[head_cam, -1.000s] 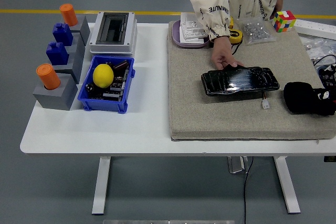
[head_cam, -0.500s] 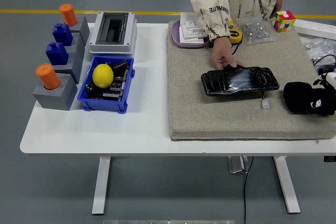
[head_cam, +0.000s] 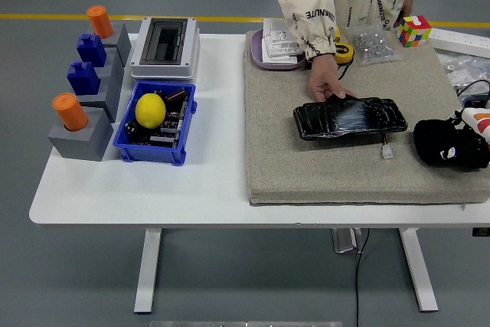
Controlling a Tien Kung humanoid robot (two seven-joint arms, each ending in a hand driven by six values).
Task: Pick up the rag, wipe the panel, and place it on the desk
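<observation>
- One black rag (head_cam: 442,142) lay bunched on the beige mat (head_cam: 306,158), near the mat's right edge and just to the right of the glossy black panel (head_cam: 350,119).
- Only a small part of the robot's right hand (head_cam: 473,129) showed at the picture's right edge: dark fingers pressed against the rag's right side, with a white and orange part above them.
- Half a second before, that white part sat slightly higher and less of it showed; a second before, only dark shapes lay against the rag. The hand had crept in and settled on the cloth.
- Whether the fingers had closed on the rag or merely touched it could not be told, since most of the hand was cut off by the frame.
- By my reading, the step in hand was the pick-up; the rag had not left the mat and no wiping had begun.
- A person's hand (head_cam: 327,87) rested on the panel's far left corner, seemingly steadying it, unchanged across the second.
- A thin wire with a white plug (head_cam: 387,152) trailed from the panel toward the mat's near edge and could snag during the wipe.
- Left of the mat on the white worktop (head_cam: 214,181), a blue bin (head_cam: 155,123) held a lemon (head_cam: 150,109), well apart from the work.
- No left arm was in view.
</observation>
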